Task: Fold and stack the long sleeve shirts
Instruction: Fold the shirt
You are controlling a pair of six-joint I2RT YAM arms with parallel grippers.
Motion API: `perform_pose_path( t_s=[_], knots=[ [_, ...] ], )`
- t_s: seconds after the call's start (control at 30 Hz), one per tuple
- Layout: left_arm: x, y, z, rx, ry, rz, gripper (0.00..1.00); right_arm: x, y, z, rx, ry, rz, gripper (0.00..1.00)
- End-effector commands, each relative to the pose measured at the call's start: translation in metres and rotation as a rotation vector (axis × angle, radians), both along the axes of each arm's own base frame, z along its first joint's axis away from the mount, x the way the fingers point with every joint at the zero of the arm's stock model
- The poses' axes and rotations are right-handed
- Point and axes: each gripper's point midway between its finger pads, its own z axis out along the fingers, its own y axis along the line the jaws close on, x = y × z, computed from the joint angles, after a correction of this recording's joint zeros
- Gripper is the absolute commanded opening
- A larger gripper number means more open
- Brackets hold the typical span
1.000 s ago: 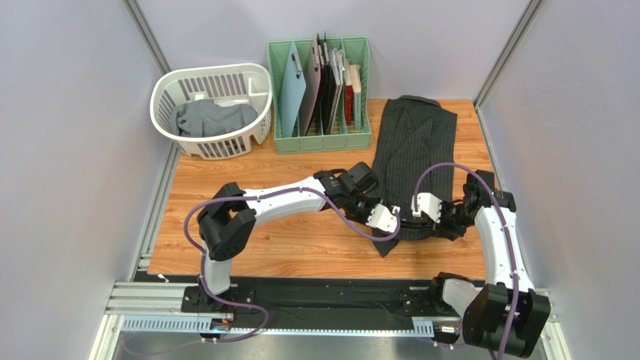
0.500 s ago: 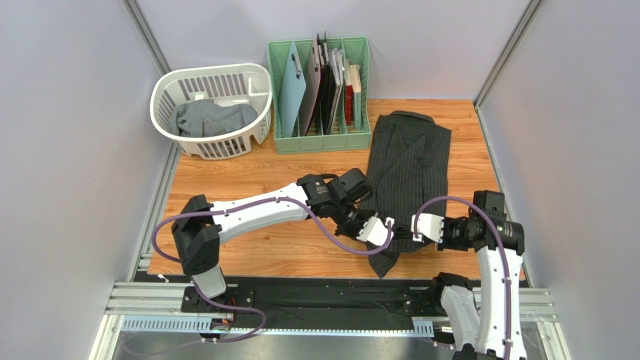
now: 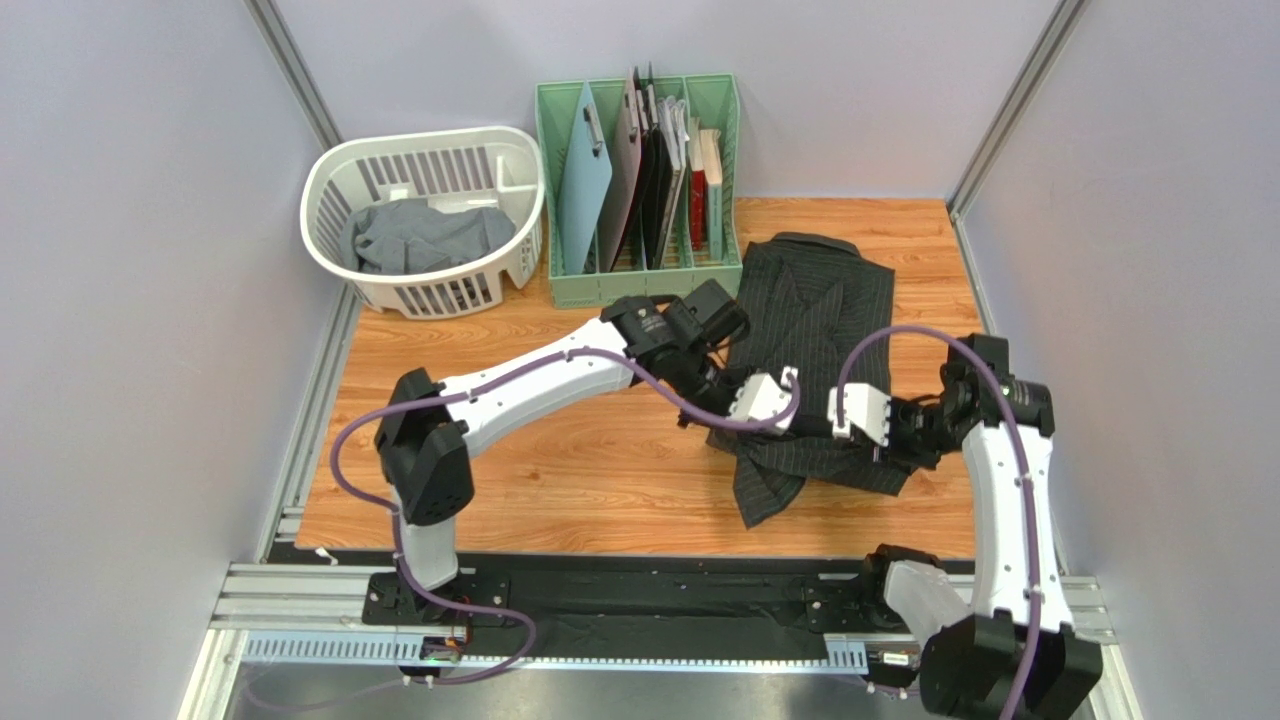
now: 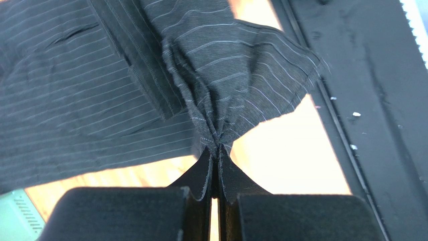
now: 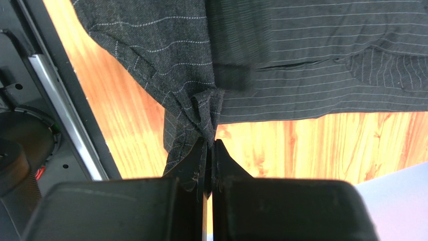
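The black pinstriped shirt point(image 3: 812, 323) lies on the right half of the wooden table, its collar toward the back. Its near hem is lifted off the table. My left gripper point(image 3: 777, 405) is shut on the hem's left part, with cloth bunched at the fingertips in the left wrist view point(image 4: 217, 148). My right gripper point(image 3: 849, 413) is shut on the hem's right part, seen pinched in the right wrist view point(image 5: 210, 143). A loose flap point(image 3: 759, 488) hangs below onto the table. The plain grey shirt point(image 3: 421, 236) lies crumpled in the white basket point(image 3: 332, 173).
A green rack point(image 3: 642, 278) of flat boards and folders stands at the back centre, next to the basket. Grey walls close in on both sides. A black rail point(image 3: 646, 593) runs along the table's near edge by the arm bases.
Both grippers have lifted the shirt's near hem. The shirt now lies a little closer to the table's near edge. Both arms have stretched away from their bases.
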Motion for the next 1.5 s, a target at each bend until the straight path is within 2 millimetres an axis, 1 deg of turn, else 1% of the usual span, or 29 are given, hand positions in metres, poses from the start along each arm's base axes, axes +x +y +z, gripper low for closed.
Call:
perform_pose_path(
  t_s=[0.0, 0.03, 0.07, 0.1, 0.13, 0.17, 0.2, 0.23, 0.27, 0.33, 0.37, 0.4, 0.5, 0.57, 0.63, 0.67, 0.77, 0.83, 0.87, 1.07, 1.13, 1.23, 1.27, 1.3, 1.33, 1.37, 1.4, 1.43, 1.47],
  knots=[
    [0.027, -0.005, 0.007, -0.008, 0.055, 0.025, 0.0, 0.002, 0.011, 0.019, 0.101, 0.097, -0.028, 0.0],
    [0.036, -0.01, 0.015, -0.027, 0.037, 0.03, 0.0, 0.01, 0.01, 0.021, 0.106, 0.101, -0.03, 0.0],
    [0.048, -0.008, 0.005, -0.002, 0.049, 0.043, 0.0, 0.021, 0.009, 0.018, 0.119, 0.125, -0.041, 0.0],
    [0.055, -0.009, 0.003, 0.002, 0.052, 0.054, 0.0, 0.032, 0.008, 0.024, 0.13, 0.114, -0.043, 0.0],
    [0.067, -0.016, 0.013, -0.027, 0.036, 0.061, 0.0, 0.039, 0.009, 0.024, 0.141, 0.119, -0.041, 0.0],
    [0.079, -0.013, -0.003, 0.006, 0.067, 0.083, 0.0, 0.05, 0.008, 0.017, 0.157, 0.148, -0.053, 0.0],
    [0.089, -0.019, 0.006, -0.017, 0.047, 0.088, 0.0, 0.06, 0.006, 0.018, 0.155, 0.138, -0.056, 0.0],
    [0.095, -0.018, 0.001, -0.004, 0.055, 0.092, 0.0, 0.066, 0.006, 0.015, 0.154, 0.145, -0.058, 0.0],
    [0.106, -0.019, -0.017, 0.023, 0.072, 0.106, 0.0, 0.08, 0.004, 0.006, 0.158, 0.155, -0.069, 0.0],
    [0.121, -0.023, -0.02, 0.013, 0.057, 0.121, 0.0, 0.094, 0.002, -0.001, 0.168, 0.17, -0.101, 0.0],
    [0.13, -0.023, -0.033, 0.025, 0.069, 0.135, 0.0, 0.105, 0.0, -0.005, 0.165, 0.158, -0.111, 0.0],
    [0.138, -0.025, -0.034, 0.014, 0.06, 0.148, 0.0, 0.11, -0.002, -0.015, 0.173, 0.195, -0.136, 0.0],
    [0.164, -0.029, -0.043, -0.018, 0.051, 0.208, 0.0, 0.138, -0.007, -0.026, 0.179, 0.177, -0.174, 0.0],
    [0.183, -0.031, -0.047, -0.043, 0.046, 0.264, 0.0, 0.156, -0.008, -0.025, 0.189, 0.151, -0.205, 0.0],
    [0.203, -0.036, -0.041, -0.087, 0.028, 0.338, 0.0, 0.164, -0.008, -0.029, 0.199, 0.165, -0.232, 0.0],
    [0.215, -0.034, -0.035, -0.111, 0.02, 0.377, 0.0, 0.172, -0.01, -0.023, 0.197, 0.141, -0.243, 0.0],
    [0.238, -0.04, -0.014, -0.202, 0.027, 0.452, 0.0, 0.179, -0.014, -0.018, 0.19, 0.119, -0.254, 0.0],
    [0.242, -0.046, -0.007, -0.241, 0.02, 0.445, 0.0, 0.182, -0.014, -0.023, 0.185, 0.119, -0.254, 0.0],
    [0.242, -0.048, -0.009, -0.246, 0.024, 0.442, 0.01, 0.187, -0.016, -0.027, 0.179, 0.113, -0.264, 0.0],
    [0.246, -0.05, -0.039, -0.233, 0.038, 0.466, 0.04, 0.197, -0.029, -0.057, 0.136, 0.157, -0.331, 0.0],
    [0.248, -0.05, -0.049, -0.229, 0.029, 0.469, 0.04, 0.194, -0.03, -0.067, 0.129, 0.178, -0.346, 0.0],
    [0.255, -0.052, -0.059, -0.226, 0.012, 0.49, 0.13, 0.198, -0.033, -0.077, 0.119, 0.186, -0.384, 0.0],
    [0.259, -0.052, -0.062, -0.226, 0.009, 0.505, 0.2, 0.2, -0.034, -0.079, 0.118, 0.188, -0.4, 0.0],
    [0.265, -0.052, -0.06, -0.227, -0.001, 0.541, 0.24, 0.202, -0.035, -0.084, 0.127, 0.207, -0.444, 0.01],
    [0.27, -0.052, -0.066, -0.221, 0.0, 0.56, 0.27, 0.207, -0.036, -0.083, 0.13, 0.2, -0.466, 0.02],
    [0.273, -0.052, -0.064, -0.22, -0.002, 0.579, 0.35, 0.211, -0.041, -0.084, 0.119, 0.199, -0.493, 0.03],
    [0.28, -0.053, -0.052, -0.237, -0.005, 0.616, 0.38, 0.212, -0.044, -0.086, 0.109, 0.203, -0.517, 0.04],
    [0.284, -0.049, -0.051, -0.229, 0.012, 0.645, 0.41, 0.213, -0.046, -0.09, 0.106, 0.222, -0.563, 0.06],
    [0.287, -0.047, -0.045, -0.23, 0.026, 0.668, 0.49, 0.216, -0.051, -0.089, 0.085, 0.217, -0.587, 0.19]
  ],
)
